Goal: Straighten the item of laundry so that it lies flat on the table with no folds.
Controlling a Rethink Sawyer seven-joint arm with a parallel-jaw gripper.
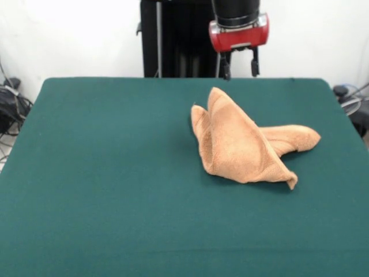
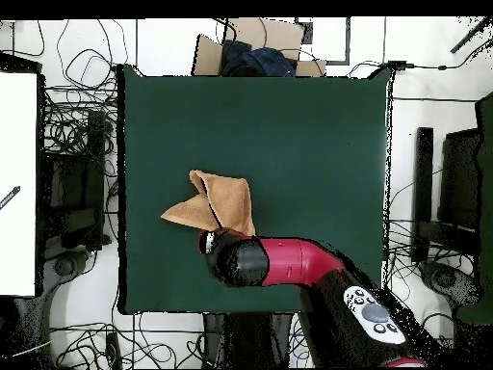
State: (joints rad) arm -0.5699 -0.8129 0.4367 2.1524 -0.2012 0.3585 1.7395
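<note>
The light orange-tan towel (image 1: 245, 141) lies crumpled on the green table (image 1: 104, 173), right of centre in the front view. It is folded over itself into a pointed heap, with one flap sticking out to the right. My gripper (image 1: 239, 66) hangs just above and behind the towel's far peak, open and empty, not touching it. In the overhead view the towel (image 2: 217, 202) sits left of the table's (image 2: 308, 145) centre, and the gripper (image 2: 214, 241) is mostly hidden under the red and black arm at the towel's near edge.
The black pedestal (image 1: 173, 40) stands behind the table's far edge. A cardboard box (image 2: 255, 53) with something blue in it sits beyond the table's opposite edge. Cables (image 2: 77, 125) and equipment lie around the table on both sides.
</note>
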